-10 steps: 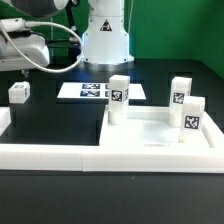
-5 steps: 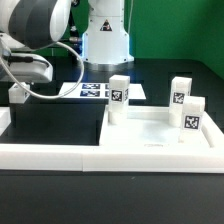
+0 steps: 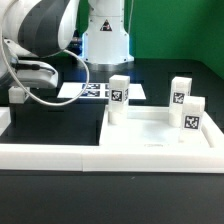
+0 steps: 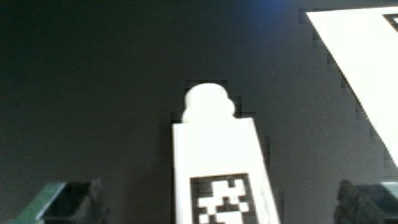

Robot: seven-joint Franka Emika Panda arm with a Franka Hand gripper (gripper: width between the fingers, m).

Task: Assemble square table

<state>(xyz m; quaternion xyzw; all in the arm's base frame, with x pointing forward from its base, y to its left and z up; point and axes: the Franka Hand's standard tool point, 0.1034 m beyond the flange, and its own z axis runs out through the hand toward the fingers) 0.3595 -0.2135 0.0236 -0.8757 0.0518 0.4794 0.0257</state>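
The white square tabletop (image 3: 150, 137) lies at the exterior view's right, with three white tagged legs standing on it: one (image 3: 119, 98) at its left, one (image 3: 180, 94) at the back right, one (image 3: 191, 117) at the front right. A fourth leg (image 3: 17, 95) lies loose on the black table at the far left, partly covered by the arm. In the wrist view this leg (image 4: 217, 150) lies lengthwise between the fingers (image 4: 68, 200), its rounded tip pointing away and its tag showing. My gripper (image 4: 222, 202) is open and straddles the leg without touching it.
A long low white border wall (image 3: 55, 156) runs along the front and left. The marker board (image 3: 88, 92) lies behind, in front of the arm's white base (image 3: 106, 40). A white flat surface (image 4: 365, 60) shows at the wrist view's corner.
The arm has come down and toward the exterior view's right, over the loose leg at the left, and now hides part of it. The jaws have stayed open.
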